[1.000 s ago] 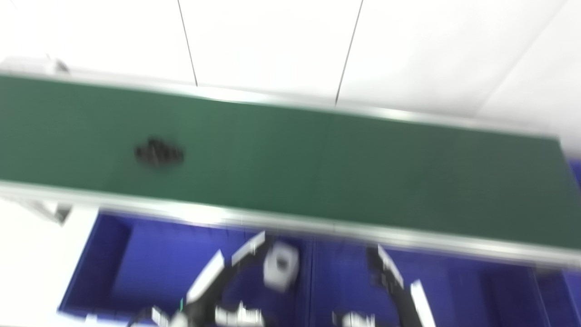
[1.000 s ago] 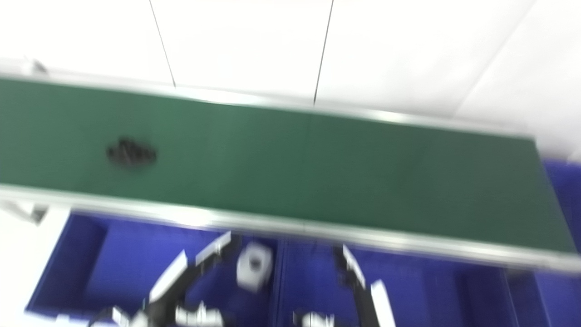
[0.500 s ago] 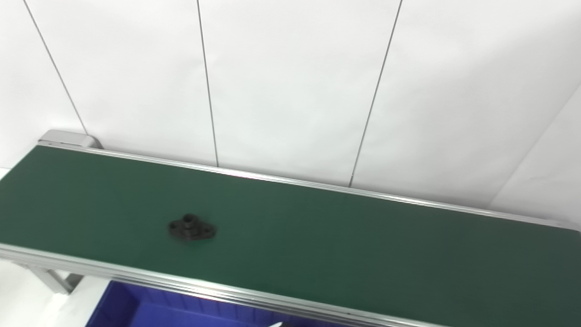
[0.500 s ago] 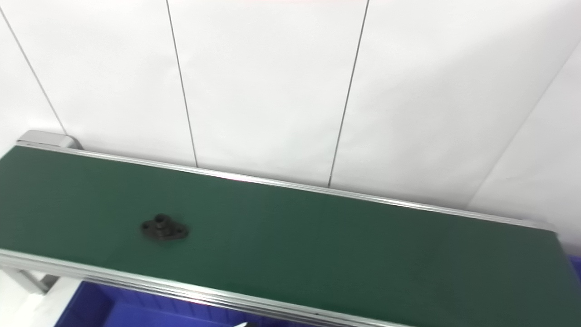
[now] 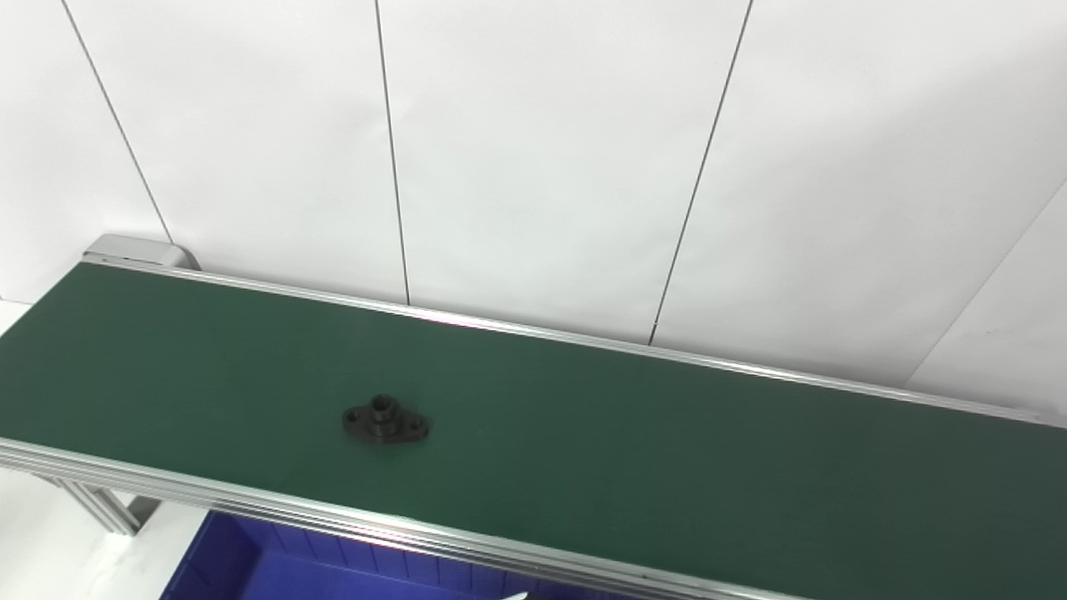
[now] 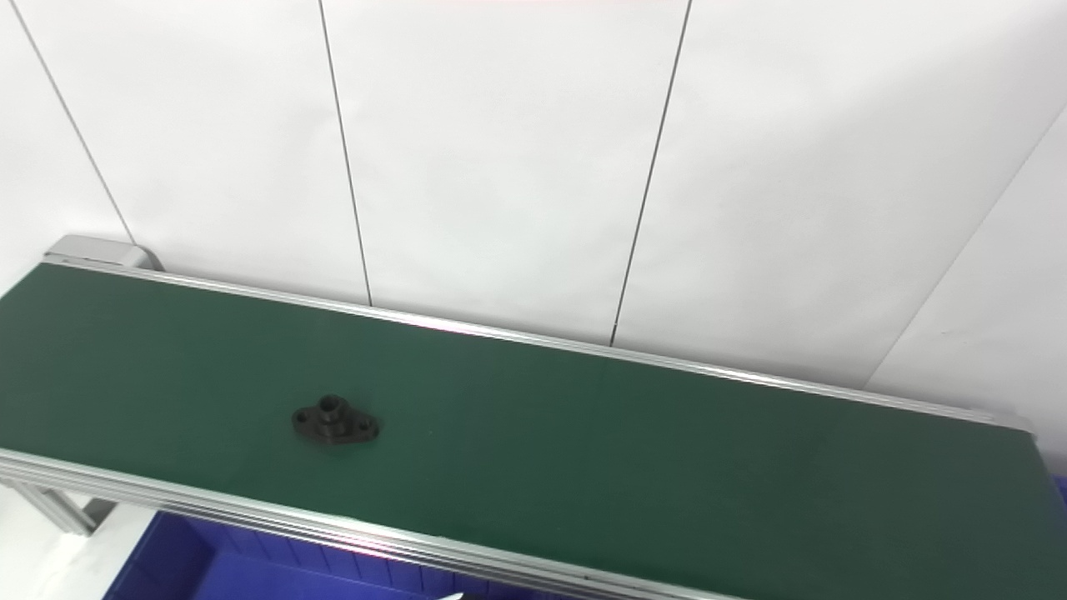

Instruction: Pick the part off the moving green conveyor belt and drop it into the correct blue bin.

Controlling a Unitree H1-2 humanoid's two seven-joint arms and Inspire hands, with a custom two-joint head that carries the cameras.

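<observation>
No brand, label or writing can be read on any surface in either eye view.

Robot hands: neither the left nor the right hand shows as a whole. A thin white sliver [image 5: 514,595] pokes up at the 6 o'clock edge of the picture, over the bin; too little shows to say what it belongs to. Whether either hand is apart, together or clamped on anything cannot be told.

Part: a black flange part [image 5: 385,421] lies flat on the green conveyor belt [image 5: 667,450]. It has a raised round hub with a bore in the middle and a lobe with a small hole on each side. It sits at about 8 o'clock from the picture centre, nearer the belt's near rail than the far one, touching nothing but the belt.

Belt: runs slantwise from 9 o'clock down toward 4 o'clock, bordered by aluminium side rails [image 5: 350,521]. A grey end cap [image 5: 133,247] closes the far left corner.

Blue bin [image 5: 250,567]: only its upper edge and ribbed inner wall show, below the near rail at 7 o'clock.

Behind the belt stands a white panelled wall [image 5: 542,150] with thin dark seams.
</observation>
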